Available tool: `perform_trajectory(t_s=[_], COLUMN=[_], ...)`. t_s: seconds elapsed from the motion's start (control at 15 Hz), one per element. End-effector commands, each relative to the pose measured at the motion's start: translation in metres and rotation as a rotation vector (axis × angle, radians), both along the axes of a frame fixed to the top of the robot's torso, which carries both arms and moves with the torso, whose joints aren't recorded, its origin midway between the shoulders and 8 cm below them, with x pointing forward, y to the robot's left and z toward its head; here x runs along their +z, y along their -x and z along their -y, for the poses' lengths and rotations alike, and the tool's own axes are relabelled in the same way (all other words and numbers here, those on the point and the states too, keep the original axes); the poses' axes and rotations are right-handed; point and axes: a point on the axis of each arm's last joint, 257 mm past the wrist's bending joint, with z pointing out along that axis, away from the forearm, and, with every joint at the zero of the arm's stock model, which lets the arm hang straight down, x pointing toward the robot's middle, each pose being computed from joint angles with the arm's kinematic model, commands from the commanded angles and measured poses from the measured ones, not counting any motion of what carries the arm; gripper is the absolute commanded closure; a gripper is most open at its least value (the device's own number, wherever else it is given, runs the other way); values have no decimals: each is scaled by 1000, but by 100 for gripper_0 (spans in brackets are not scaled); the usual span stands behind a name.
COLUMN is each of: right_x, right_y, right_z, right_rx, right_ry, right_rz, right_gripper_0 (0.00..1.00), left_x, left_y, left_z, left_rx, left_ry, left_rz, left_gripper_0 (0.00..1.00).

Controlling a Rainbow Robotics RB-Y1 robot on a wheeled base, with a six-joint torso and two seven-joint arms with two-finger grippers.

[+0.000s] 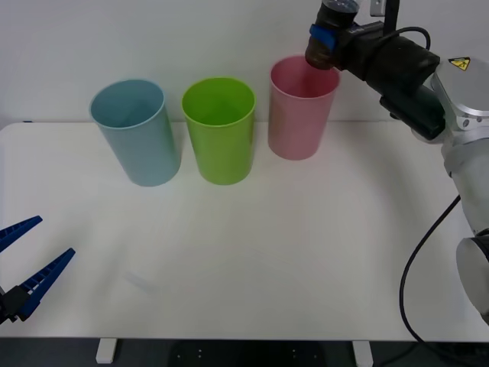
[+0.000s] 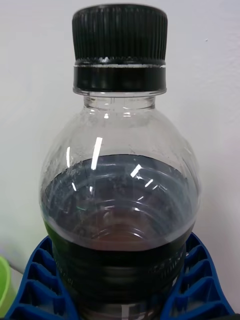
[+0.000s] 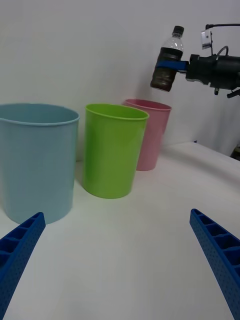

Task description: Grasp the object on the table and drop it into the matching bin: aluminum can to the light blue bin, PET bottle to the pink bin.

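PET bottle (pincer-held) above pink bin

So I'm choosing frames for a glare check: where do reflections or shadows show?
Right wrist view: bright streak highlights on the PET bottle, held by the right gripper. Front view: even light, faint shadows on the table beside the bins. Left wrist view: soft sheen on the pink bin; left gripper open.

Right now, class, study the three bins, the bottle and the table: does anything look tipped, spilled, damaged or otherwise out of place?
Nothing stands out. The light blue bin, green bin and pink bin stand upright in a row on the table. The right gripper holds the capped PET bottle above the pink bin, slightly tilted. The left gripper waits open.
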Motion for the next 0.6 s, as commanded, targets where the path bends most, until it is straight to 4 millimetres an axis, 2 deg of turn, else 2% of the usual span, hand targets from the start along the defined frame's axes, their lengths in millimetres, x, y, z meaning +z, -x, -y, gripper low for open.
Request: perform_trajectory(t_s=[0.07,0.47,0.53,0.6], right_x=[-4,-10,-10,-9], right_y=[-9,-10,-10,-9], right_z=[-9,-22,-23,-23], right_rx=[-42,-50,-49,-49], right_ry=[-4,9,15,18], right_rz=[-1,1,2,6], right_gripper_0=[97,94,90,68], left_x=[0,0,0,0], left_y=[0,0,0,0], left_z=[0,0,0,0], left_rx=[0,0,0,0], left_ry=[0,0,0,0], left_rz=[0,0,0,0], left_gripper_0=[0,0,0,0])
